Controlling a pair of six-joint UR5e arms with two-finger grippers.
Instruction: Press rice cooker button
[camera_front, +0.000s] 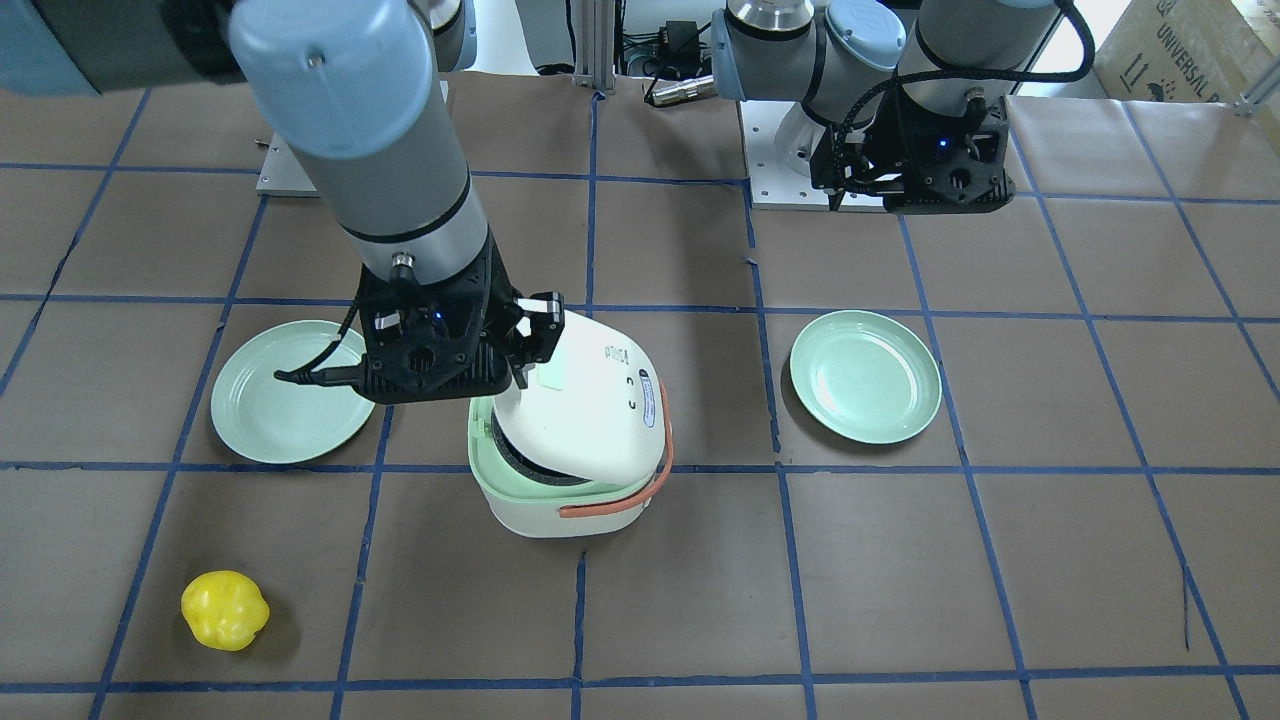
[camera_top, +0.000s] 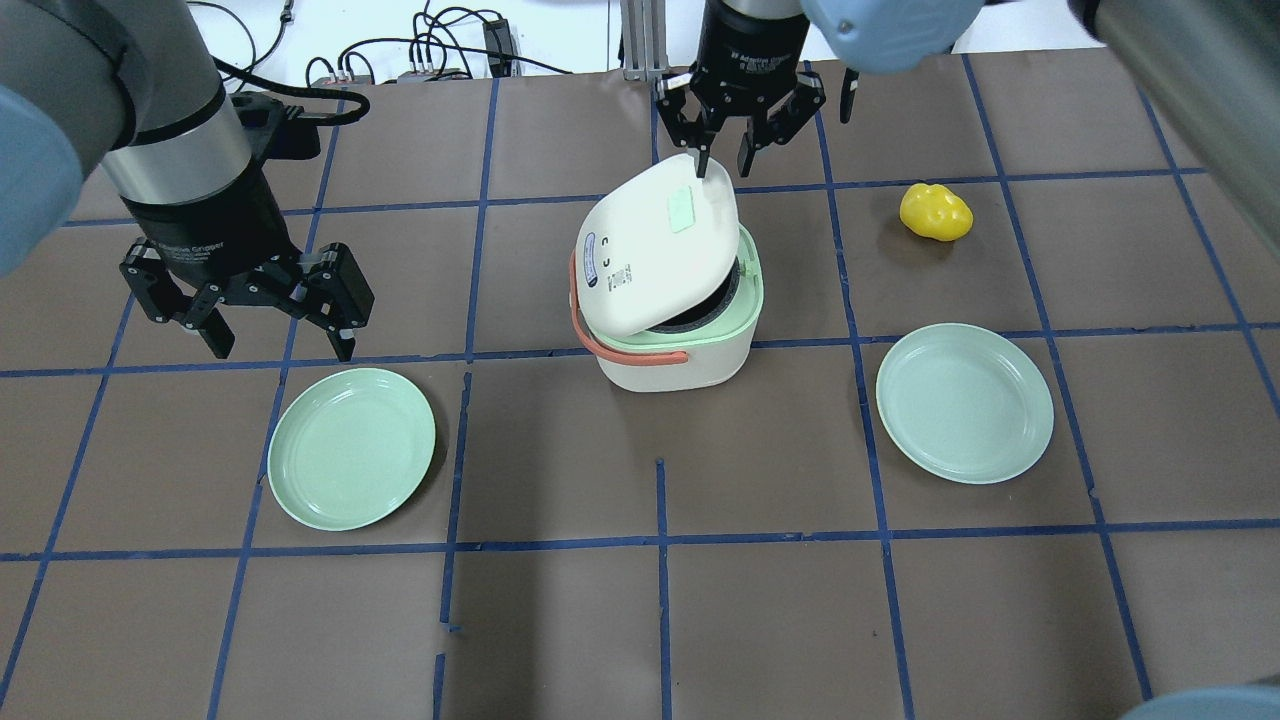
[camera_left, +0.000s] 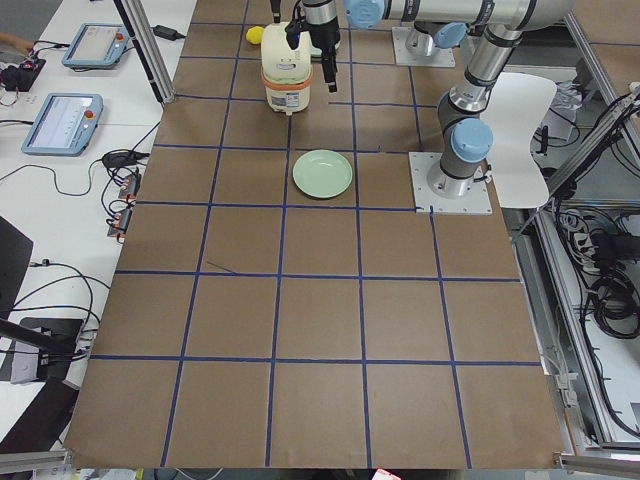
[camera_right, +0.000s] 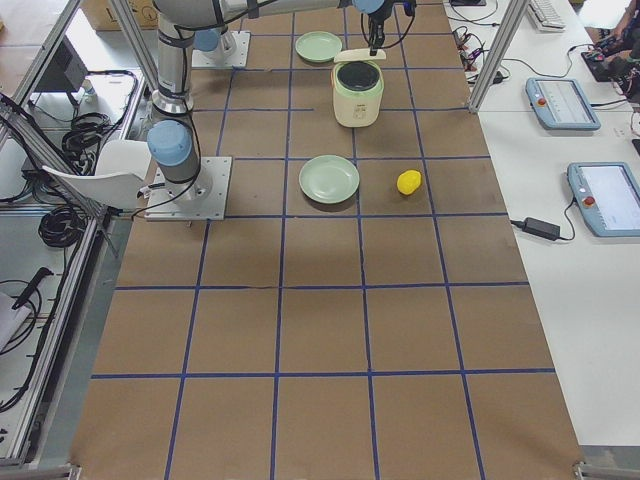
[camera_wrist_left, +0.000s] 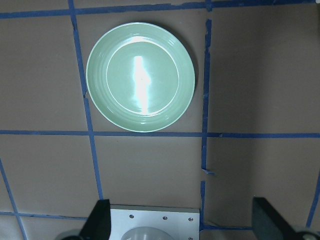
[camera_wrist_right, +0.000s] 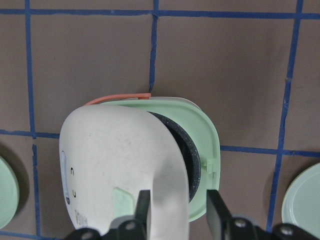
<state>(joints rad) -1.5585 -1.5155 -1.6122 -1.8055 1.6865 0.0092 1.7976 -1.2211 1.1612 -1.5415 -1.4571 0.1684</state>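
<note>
The white and pale green rice cooker (camera_top: 680, 365) stands mid-table with an orange handle (camera_top: 580, 320). Its white lid (camera_top: 660, 250) is tilted up, open, and the dark inner pot (camera_wrist_right: 192, 165) shows. A pale green button patch (camera_top: 683, 212) sits on the lid near its raised edge. My right gripper (camera_top: 725, 150) is open, right above that raised edge; in the right wrist view its fingers (camera_wrist_right: 143, 205) straddle the lid's rim. My left gripper (camera_top: 275, 345) is open and empty, hanging over the table well to the cooker's left, above a green plate (camera_wrist_left: 141, 76).
Two pale green plates lie on the table, one at the left (camera_top: 352, 447) and one at the right (camera_top: 965, 402) of the cooker. A yellow toy pepper (camera_top: 936, 212) lies at the far right. Blue tape lines grid the brown tabletop.
</note>
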